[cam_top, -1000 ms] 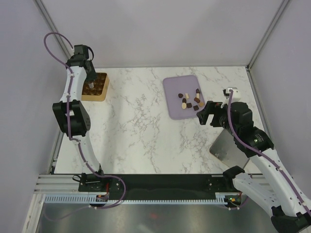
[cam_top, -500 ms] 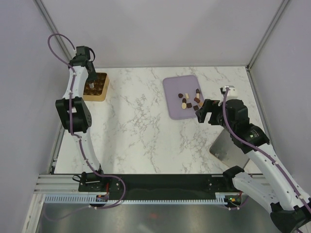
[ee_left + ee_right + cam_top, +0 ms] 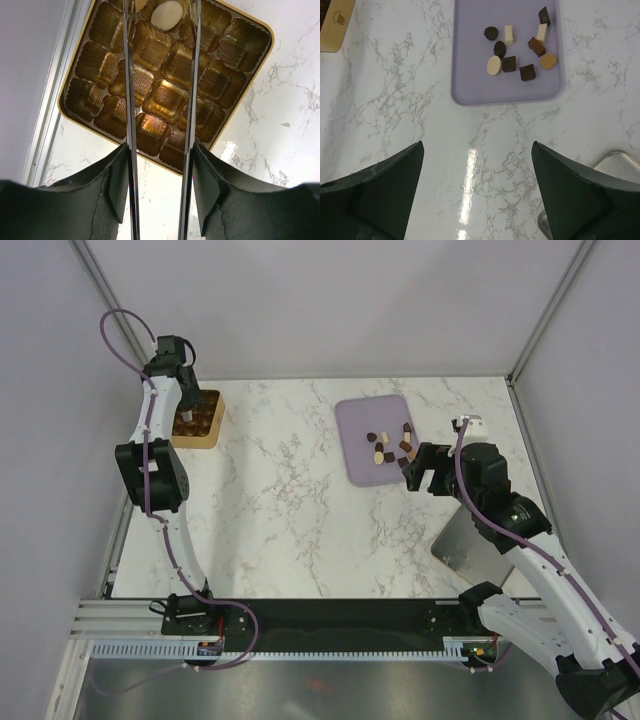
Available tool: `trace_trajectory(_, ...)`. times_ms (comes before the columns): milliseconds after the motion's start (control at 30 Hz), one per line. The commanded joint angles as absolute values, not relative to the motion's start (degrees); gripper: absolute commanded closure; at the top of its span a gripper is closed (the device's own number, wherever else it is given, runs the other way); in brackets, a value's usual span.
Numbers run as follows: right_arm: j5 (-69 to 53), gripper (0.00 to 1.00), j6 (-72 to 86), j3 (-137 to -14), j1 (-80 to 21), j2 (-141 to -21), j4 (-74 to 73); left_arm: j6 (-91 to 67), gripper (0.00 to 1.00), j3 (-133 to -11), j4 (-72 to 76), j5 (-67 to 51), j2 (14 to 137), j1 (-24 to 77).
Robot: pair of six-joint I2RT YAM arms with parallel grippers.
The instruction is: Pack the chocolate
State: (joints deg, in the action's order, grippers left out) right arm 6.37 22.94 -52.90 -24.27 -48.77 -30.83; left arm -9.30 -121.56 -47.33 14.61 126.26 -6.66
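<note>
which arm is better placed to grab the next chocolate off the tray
Right. The right end effector, open, hovers beside the tray, chocolates straight ahead. The left end effector is across the table over the box, a white chocolate lying between its fingers.

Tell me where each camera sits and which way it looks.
Top external: fixed above and behind the arms, looking down on the table; both arms show.
Left wrist: on the left arm, looking down into the golden box; its thin fingers show.
Right wrist: on the right arm, looking down at the lilac tray of chocolates; its dark fingers show.
Shared: top and right wrist both see tray and box.
</note>
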Motion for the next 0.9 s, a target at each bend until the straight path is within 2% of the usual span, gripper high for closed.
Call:
trace_trajectory(0,7.12,0.03,22.94,-53.26,-24.43,-48.17,-29.27,-6.94,0.43,-123.66,-45.17,14.42,122.44,-6.68)
trace_trajectory(300,5.28,0.02,24.17,-53.70,-24.43,-45.45,-30.85,-8.17,0.44,-114.71,-44.91,9.93,113.65,-0.62)
trace_trajectory(667,5.36,0.03,24.00,-54.14,-24.43,-42.10,-35.33,-8.35,0.44,-102.49,-44.21,8.79,104.34,19.23)
trace_trajectory(867,7.03,0.03,23.47,-54.23,-24.43,-41.13,-37.18,-10.98,0.45,-98.01,-41.67,2.03,101.78,29.15)
